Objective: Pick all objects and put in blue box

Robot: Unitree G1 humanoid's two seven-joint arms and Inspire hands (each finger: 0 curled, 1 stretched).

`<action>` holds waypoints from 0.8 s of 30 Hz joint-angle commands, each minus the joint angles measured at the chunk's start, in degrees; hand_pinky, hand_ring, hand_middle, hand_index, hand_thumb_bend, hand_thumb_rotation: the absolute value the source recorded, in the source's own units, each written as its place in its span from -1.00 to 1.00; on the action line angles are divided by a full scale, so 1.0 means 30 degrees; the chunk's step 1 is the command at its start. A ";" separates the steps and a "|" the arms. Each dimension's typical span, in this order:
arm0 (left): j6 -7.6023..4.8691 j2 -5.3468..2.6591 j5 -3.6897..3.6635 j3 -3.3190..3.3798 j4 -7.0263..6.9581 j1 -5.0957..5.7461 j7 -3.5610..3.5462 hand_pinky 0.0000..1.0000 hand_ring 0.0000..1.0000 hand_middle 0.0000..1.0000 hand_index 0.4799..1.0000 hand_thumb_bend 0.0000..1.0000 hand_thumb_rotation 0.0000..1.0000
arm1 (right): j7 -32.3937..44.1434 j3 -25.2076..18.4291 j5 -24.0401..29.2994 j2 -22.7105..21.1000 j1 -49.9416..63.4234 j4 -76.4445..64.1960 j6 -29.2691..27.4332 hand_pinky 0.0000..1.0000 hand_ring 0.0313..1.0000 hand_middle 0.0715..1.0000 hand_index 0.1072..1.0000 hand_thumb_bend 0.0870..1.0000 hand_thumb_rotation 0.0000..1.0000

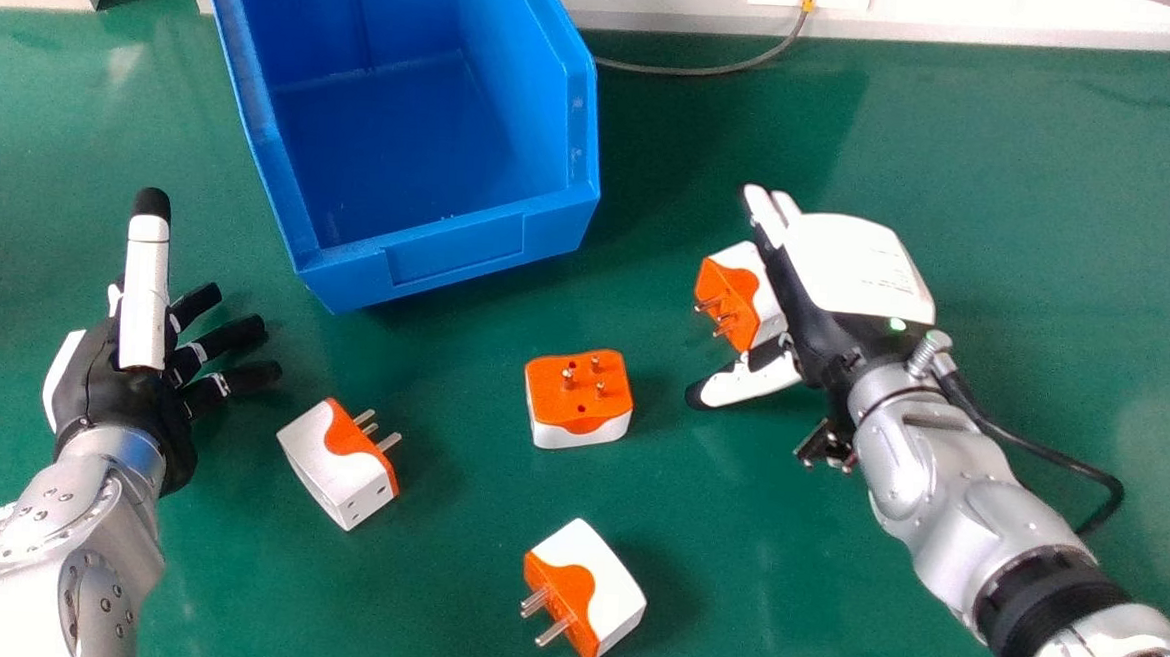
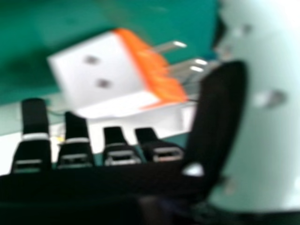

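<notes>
The right robot hand (image 1: 849,267) is open, an orange-and-white plastic plug adapter (image 1: 730,301) between its thumb and fingers, right of the open-topped blue box (image 1: 459,252). Three matching adapters (image 1: 581,398) lie apart on the green table (image 1: 411,600), nearer the robot. The left robot hand (image 1: 111,384) is open, left of them.
</notes>
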 commanded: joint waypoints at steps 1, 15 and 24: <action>0.0316 0.0077 0.0174 -0.0001 0.0095 0.0231 0.0118 0.30 0.51 0.79 0.98 0.70 0.83 | -0.0497 0.0234 -0.0418 -0.0354 -0.0210 0.0560 0.0042 0.44 0.74 0.92 0.88 0.46 -0.63; 0.0396 0.0070 0.0121 0.0018 -0.0026 0.0228 0.0123 0.29 0.51 0.79 0.99 0.70 0.83 | -0.1412 0.0998 -0.0268 -0.0314 -0.0563 0.1644 -0.1008 0.31 0.44 0.60 0.51 0.39 -0.90; 0.0198 0.0133 0.0190 0.0037 0.0461 0.0053 0.0123 0.29 0.51 0.79 0.98 0.70 0.83 | 0.0806 0.0868 0.0399 -0.0209 -0.1084 0.2350 -0.1172 -0.02 0.11 0.26 0.12 0.14 -0.97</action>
